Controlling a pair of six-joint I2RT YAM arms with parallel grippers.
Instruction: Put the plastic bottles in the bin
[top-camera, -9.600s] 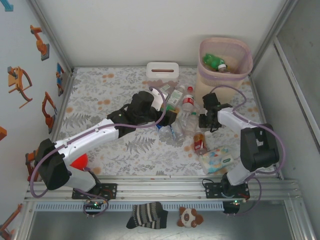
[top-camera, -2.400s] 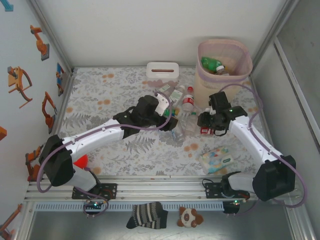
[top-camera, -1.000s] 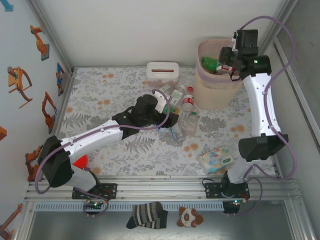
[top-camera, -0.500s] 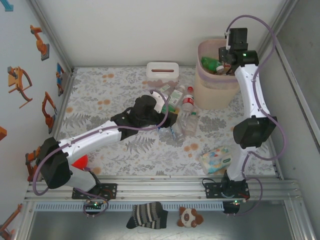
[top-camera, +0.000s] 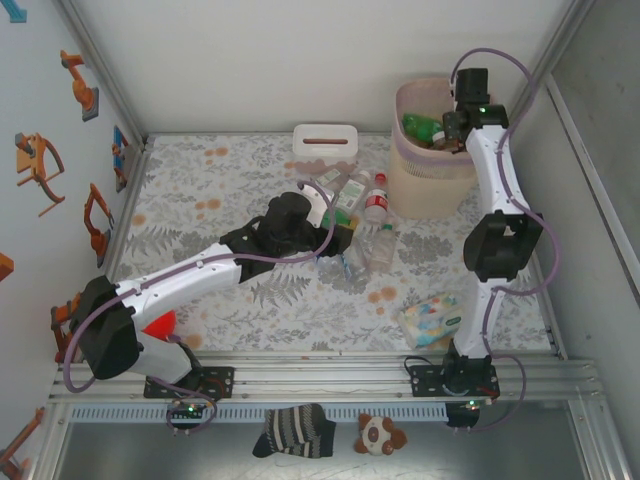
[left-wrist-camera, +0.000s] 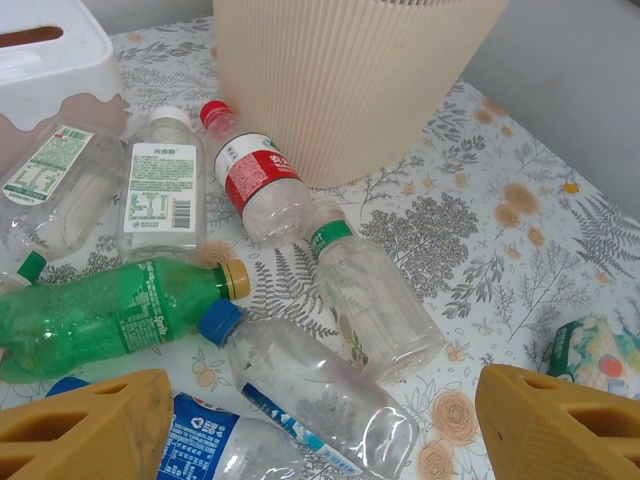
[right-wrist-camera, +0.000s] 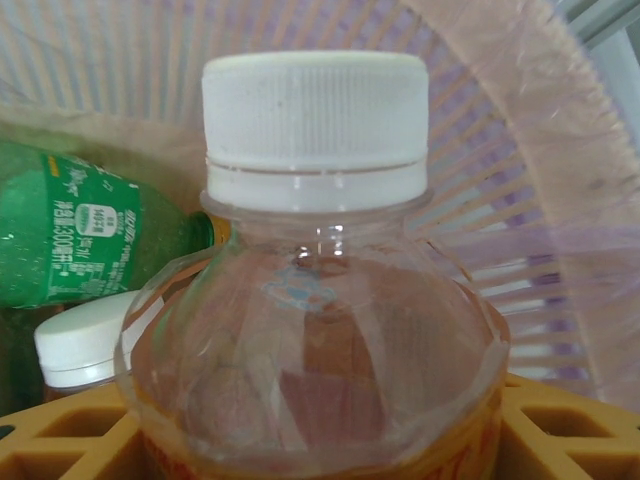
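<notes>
- Bottles (top-camera: 376, 203): job's only partly done imo. A heap of them lies on the table (top-camera: 200, 200) just in front of the bin (top-camera: 408, 98), the nearest ones close to its base.
- Already in the bin, going by the right wrist view: a green bottle (right-wrist-camera: 75, 235) and a brown bottle (right-wrist-camera: 85, 340) with a white cap, lying side by side. Can't tell if more sit underneath.
- Right gripper (right-wrist-camera: 320, 445) hangs over the bin's mouth, grasping a clear bottle (right-wrist-camera: 315, 250) by its shoulder, with the white cap end pointing up. I'd say that one is just a let-go away from counting.
- Left gripper (left-wrist-camera: 320, 440) is spread wide with nothing in it, hovering low over the heap.
- Under it I count about seven on the table. There's a red-cap bottle (left-wrist-camera: 255, 180) nearly touching the bin, a gold-cap bottle (left-wrist-camera: 110, 315) in green plastic, and a blue-cap bottle (left-wrist-camera: 310, 390) right between the fingers. The rest are clear ones around those.
- The tissue box (top-camera: 325, 140) and wipes (top-camera: 433, 320) aren't bottles, so I'd leave them where they are.
- What's left, as I read it: drop the held one, then clear the whole heap. So more of the work is ahead than behind. The blue-cap one looks like the easiest next grab for the left side.
</notes>
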